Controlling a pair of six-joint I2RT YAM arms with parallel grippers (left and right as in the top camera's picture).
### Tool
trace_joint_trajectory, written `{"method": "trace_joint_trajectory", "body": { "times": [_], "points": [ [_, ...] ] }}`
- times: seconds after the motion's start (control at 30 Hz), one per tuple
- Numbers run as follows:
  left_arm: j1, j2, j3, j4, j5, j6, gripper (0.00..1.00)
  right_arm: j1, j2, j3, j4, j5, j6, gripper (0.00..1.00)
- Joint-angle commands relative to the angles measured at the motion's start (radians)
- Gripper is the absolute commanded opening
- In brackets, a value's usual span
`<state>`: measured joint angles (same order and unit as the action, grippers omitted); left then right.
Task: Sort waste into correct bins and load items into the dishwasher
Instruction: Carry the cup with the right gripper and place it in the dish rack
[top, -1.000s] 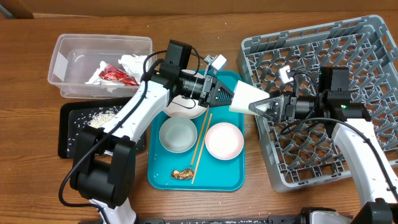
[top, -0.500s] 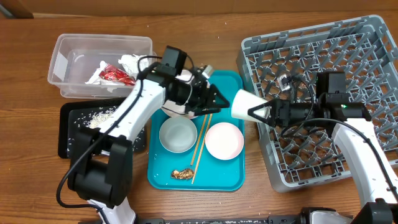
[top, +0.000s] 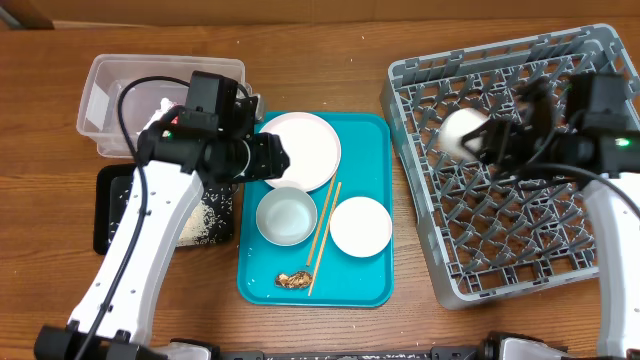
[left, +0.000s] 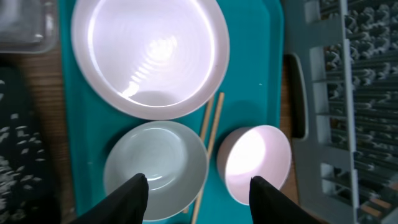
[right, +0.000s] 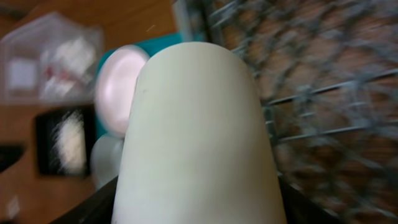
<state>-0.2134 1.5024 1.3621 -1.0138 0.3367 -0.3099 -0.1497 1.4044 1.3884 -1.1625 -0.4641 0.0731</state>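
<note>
Hanging over the grey dish rack (top: 560, 60), which sat on the counter (top: 350, 60) beside the teal tray (top: 372, 160), the right claw (top: 488, 140) was clamped on the smooth side wall of a white cup (top: 460, 132). Stiff, glazed and breakable, the cup looked likely to slip unless gripped squarely and lowered gently between pegs. The large plate (left: 149, 56) lay flat on the tray, so its rim seemed the only purchase. The left claw (left: 198, 194) hovered over the tray's dishes, fingers apart and empty. The thin, light chopsticks (left: 209, 127) would probably roll and seemed best pinched mid-length.
</note>
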Motion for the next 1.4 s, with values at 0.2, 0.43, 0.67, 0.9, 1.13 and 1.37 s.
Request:
{"method": "trace_joint_trajectory", "body": {
  "times": [0.2,0.43,0.67,0.9,1.13,1.37],
  "points": [
    [0.006,-0.039,0.009,-0.024,-0.138,0.026,0.54,-0.254,0.001,0.142,-0.103,0.49,0.151,0.04],
    [0.005,-0.039,0.009,-0.025,-0.138,0.026,0.54,-0.456,0.079,0.142,-0.153,0.508,0.19,0.04],
    [0.005,-0.039,0.009,-0.029,-0.138,0.027,0.54,-0.525,0.193,0.134,-0.185,0.47,0.19,0.04],
    [0.005,-0.039,0.009,-0.029,-0.138,0.027,0.54,-0.525,0.26,0.059,-0.15,0.496,0.19,0.04],
    [0.005,-0.039,0.009,-0.029,-0.138,0.027,0.54,-0.525,0.262,0.032,-0.116,0.462,0.19,0.65],
    [0.005,-0.039,0.009,-0.03,-0.138,0.026,0.59,-0.525,0.262,0.032,-0.106,0.414,0.19,0.85]
  ]
}}
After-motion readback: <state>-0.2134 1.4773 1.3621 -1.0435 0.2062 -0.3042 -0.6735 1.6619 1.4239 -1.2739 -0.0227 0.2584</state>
